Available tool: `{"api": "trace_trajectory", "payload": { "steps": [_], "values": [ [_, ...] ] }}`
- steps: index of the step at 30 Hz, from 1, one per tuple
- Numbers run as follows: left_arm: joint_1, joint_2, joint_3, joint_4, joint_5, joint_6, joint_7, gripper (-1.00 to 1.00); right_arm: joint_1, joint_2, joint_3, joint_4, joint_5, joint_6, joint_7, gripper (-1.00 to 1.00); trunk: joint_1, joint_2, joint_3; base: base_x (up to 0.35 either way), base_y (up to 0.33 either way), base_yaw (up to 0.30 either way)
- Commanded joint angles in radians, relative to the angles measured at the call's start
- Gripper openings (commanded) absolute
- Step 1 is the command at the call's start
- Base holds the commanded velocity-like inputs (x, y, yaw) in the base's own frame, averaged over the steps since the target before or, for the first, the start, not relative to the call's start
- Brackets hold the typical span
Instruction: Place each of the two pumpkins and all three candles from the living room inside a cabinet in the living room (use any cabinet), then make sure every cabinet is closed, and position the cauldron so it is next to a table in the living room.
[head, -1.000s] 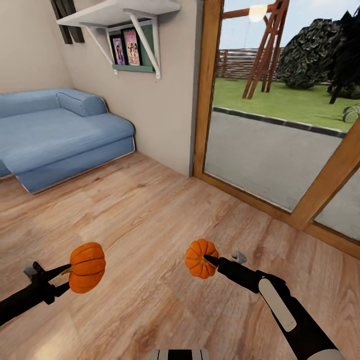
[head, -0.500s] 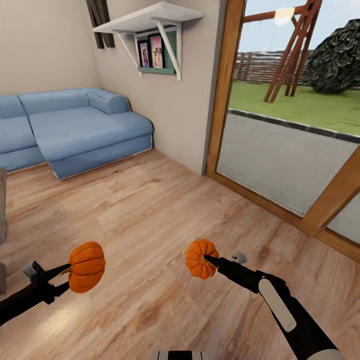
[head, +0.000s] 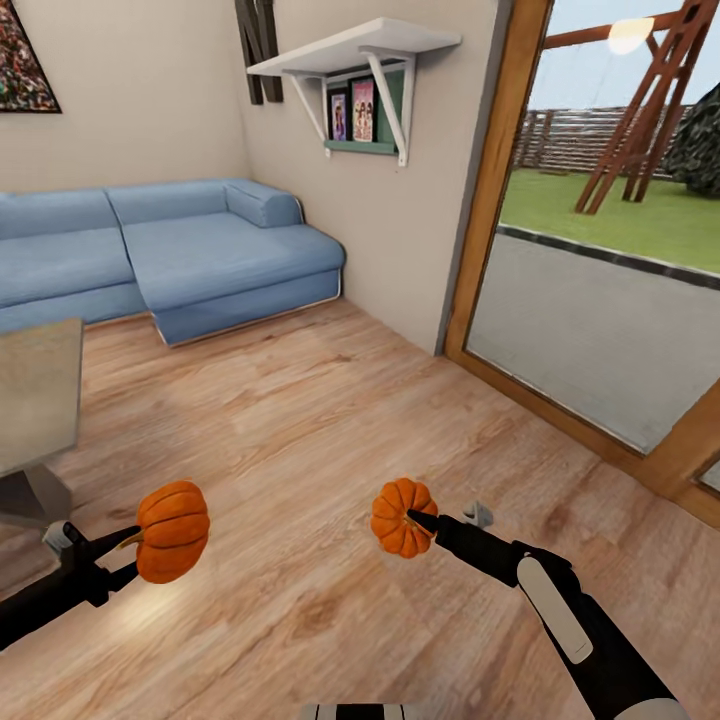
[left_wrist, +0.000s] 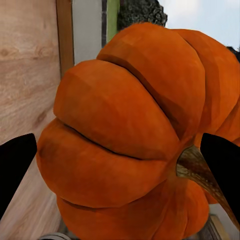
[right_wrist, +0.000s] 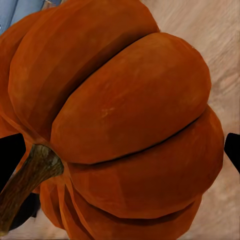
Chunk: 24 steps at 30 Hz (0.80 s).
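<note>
I carry two orange ribbed pumpkins above the wood floor. My left gripper is shut on one pumpkin at the lower left of the head view; in the left wrist view that pumpkin sits between the black fingertips, its brown stem toward one finger. My right gripper is shut on the other pumpkin near the lower middle; the right wrist view has this pumpkin close up with its stem at one side. Candles, cabinet and cauldron are out of view.
A blue corner sofa stands against the far wall. A pale table corner juts in at the left. A white wall shelf hangs by a large wood-framed glass door on the right. Wood floor lies open ahead.
The whole view has swung left: sofa, shelf and glass door shifted right in the picture, and a table corner came in at the left. Both grippers still hold their pumpkins as before.
</note>
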Motion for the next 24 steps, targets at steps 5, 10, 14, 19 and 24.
{"api": "trace_trajectory", "payload": {
  "steps": [5, 10, 14, 19, 24],
  "values": [
    [-0.002, 0.001, -0.006, 0.001, 0.008, 0.016, -0.004, -1.00, 0.000, -0.001, 0.001, -0.001, -0.004, 0.003, -0.003, -1.00, 0.000, 0.000, 0.003, -0.008, 0.000, 0.238],
    [-0.001, 0.001, -0.006, 0.001, 0.008, 0.019, -0.002, -1.00, 0.000, -0.001, 0.001, -0.001, -0.004, 0.003, -0.003, -1.00, 0.000, 0.000, 0.007, -0.001, 0.000, 0.238],
    [-0.002, 0.001, -0.005, 0.002, 0.008, 0.020, -0.001, -1.00, 0.000, -0.001, 0.000, -0.001, -0.005, 0.003, -0.003, -1.00, -0.002, 0.001, 0.025, 0.000, 0.000, 0.230],
    [-0.002, 0.001, -0.005, 0.002, 0.008, 0.020, -0.001, -1.00, 0.000, -0.001, -0.001, -0.001, -0.008, 0.003, -0.001, -1.00, -0.004, 0.002, 0.045, 0.000, 0.000, 0.053],
    [-0.001, 0.001, -0.005, 0.003, 0.009, 0.020, -0.002, -1.00, 0.000, -0.001, 0.000, -0.001, -0.005, 0.003, -0.001, -1.00, -0.007, 0.003, 0.066, 0.000, 0.000, 0.106]
  ]
}}
